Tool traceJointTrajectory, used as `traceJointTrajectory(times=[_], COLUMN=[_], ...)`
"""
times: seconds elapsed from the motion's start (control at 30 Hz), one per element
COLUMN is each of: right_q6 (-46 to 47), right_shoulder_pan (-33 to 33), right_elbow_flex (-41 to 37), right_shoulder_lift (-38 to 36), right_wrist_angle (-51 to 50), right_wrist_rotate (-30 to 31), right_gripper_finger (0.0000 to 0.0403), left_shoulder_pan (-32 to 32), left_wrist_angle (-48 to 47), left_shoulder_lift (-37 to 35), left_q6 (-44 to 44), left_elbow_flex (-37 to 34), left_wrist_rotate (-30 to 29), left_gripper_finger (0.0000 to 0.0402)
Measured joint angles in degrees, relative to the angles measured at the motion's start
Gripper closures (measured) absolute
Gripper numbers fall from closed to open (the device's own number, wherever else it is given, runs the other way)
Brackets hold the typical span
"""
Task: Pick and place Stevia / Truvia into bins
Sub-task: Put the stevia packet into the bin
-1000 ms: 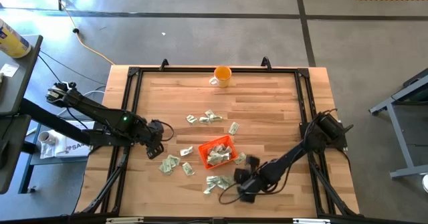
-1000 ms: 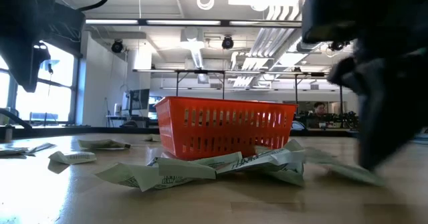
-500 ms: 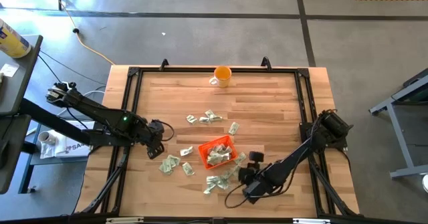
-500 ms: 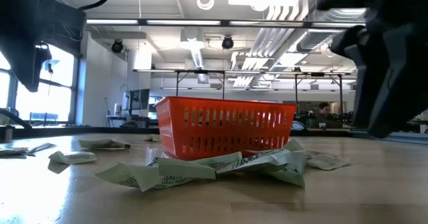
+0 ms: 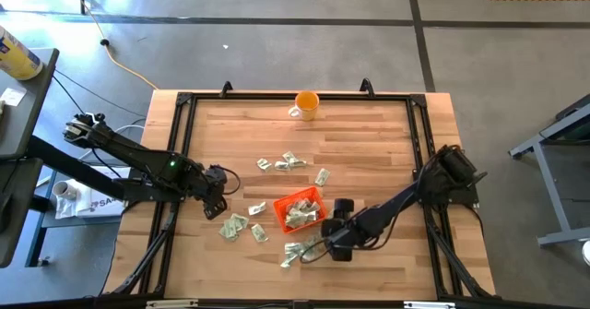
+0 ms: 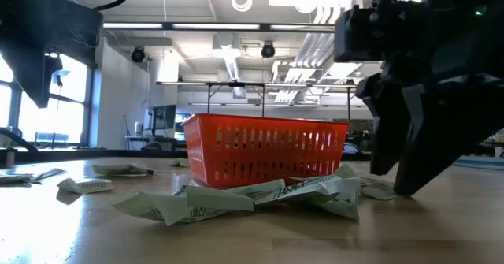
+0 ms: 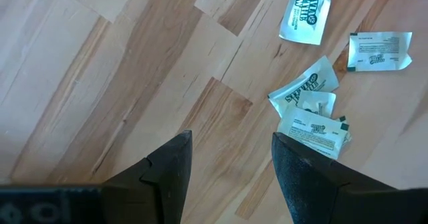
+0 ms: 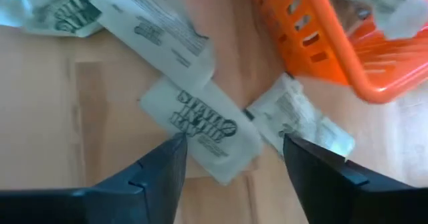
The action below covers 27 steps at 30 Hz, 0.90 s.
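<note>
Several sachets (image 5: 297,215) are already piled inside the orange tray (image 5: 297,207), which is sat near the middle of the worktop (image 5: 369,152), a bit toward the front edge. Plenty more sachets are scattered around the tray: a small bunch (image 5: 281,163) is spread out behind it toward the orange mug (image 5: 306,104), a few (image 5: 238,226) are lying off its left side, and a crumpled heap (image 5: 300,251) is bunched up just in front of it. In the low view that heap (image 6: 260,197) is seen right up against the tray's slotted wall (image 6: 264,150).

The right tool (image 5: 334,238) is lowered close to the worktop just beside the tray's front right corner, with its fingers (image 8: 154,177) spread wide and nothing held between them. Under it, in the right wrist view, a couple of sachets (image 8: 200,127) are lying flat next to the tray's corner (image 8: 321,43).

The left tool (image 5: 216,191) is parked well off to the tray's left, also opened wide and empty, with a few sachets (image 7: 311,114) seen past its fingers (image 7: 167,174).
</note>
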Motion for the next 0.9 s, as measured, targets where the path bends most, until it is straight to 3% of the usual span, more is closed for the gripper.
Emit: traceJointTrajectory(times=[0.23, 0.57, 0.77, 0.9], right_q6=[0.85, 4.21, 8.22, 13.79], right_shoulder_pan=[-1.69, -1.24, 0.7, 1.6], right_elbow_flex=[-2.52, -2.66, 0.29, 2.05], right_shoulder_lift=[-0.24, -0.45, -2.65, -5.8], right_wrist_angle=[3.66, 3.54, -5.62, -12.24], right_wrist_rotate=[-5.67, -11.07, -7.2, -0.12], right_gripper_finger=[0.0228, 0.0389, 0.0392, 0.0397], left_shoulder_pan=[0.0, 0.0, 0.0, 0.0], left_wrist_angle=[-0.14, -0.14, -0.14, 0.12], left_shoulder_lift=[0.02, 0.02, 0.02, 0.02], left_q6=[-0.02, -0.02, -0.02, -0.02], left_elbow_flex=[0.0, 0.0, 0.02, 0.02], left_wrist_rotate=[0.02, -0.28, -0.32, -0.61], left_gripper_finger=[0.0163, 0.0163, 0.0163, 0.0163])
